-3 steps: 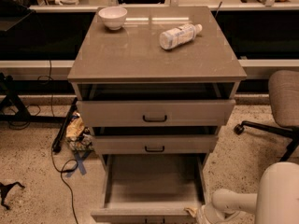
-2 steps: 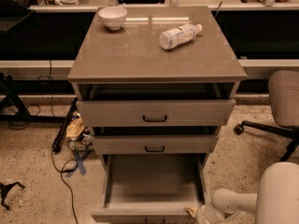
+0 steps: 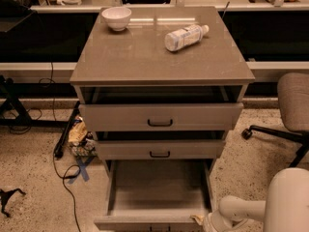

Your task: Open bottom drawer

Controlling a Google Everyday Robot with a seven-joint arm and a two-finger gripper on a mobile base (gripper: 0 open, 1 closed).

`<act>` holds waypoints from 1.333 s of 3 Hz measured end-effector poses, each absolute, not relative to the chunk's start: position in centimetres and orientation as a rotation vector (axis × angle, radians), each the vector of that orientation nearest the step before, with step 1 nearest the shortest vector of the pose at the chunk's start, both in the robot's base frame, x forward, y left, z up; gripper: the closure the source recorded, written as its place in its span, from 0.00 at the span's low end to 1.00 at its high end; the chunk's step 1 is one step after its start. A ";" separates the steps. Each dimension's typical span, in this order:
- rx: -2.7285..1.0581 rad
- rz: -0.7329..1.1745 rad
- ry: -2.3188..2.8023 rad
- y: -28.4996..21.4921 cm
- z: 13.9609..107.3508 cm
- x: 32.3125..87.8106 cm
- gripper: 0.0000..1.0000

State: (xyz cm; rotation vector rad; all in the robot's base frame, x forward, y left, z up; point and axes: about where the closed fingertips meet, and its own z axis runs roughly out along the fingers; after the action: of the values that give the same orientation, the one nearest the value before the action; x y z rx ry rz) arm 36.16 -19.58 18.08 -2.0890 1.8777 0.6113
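- The bottom drawer (image 3: 159, 187) stands pulled out.
- The end effector (image 3: 200, 221) sits at its 5 o'clock corner; its grip cannot be told.
- The bottle (image 3: 186, 36) on the worktop (image 3: 145, 57): label unreadable.

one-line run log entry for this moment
bottom drawer: pulled far out | claw: at the drawer front's right end, low in view | cabinet top: bowl, bottle on its side

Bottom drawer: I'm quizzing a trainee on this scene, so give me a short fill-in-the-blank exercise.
1. The bottom drawer is ___, not shut.
2. On the cabinet top, the bottle lies on its side near a white ___.
3. The gripper sits at the bottom drawer front's ___ end.
Missing: open; bowl; right.
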 end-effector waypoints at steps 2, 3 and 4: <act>-2.103 0.579 1.799 -18.9 19.3 36.8 0.00; -2.108 0.532 1.718 -18.0 20.5 38.3 0.00; -2.094 0.506 1.667 -17.2 21.0 39.8 0.00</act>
State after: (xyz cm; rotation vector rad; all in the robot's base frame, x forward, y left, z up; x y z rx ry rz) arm 39.81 -17.23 20.96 -2.0939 1.6668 0.5058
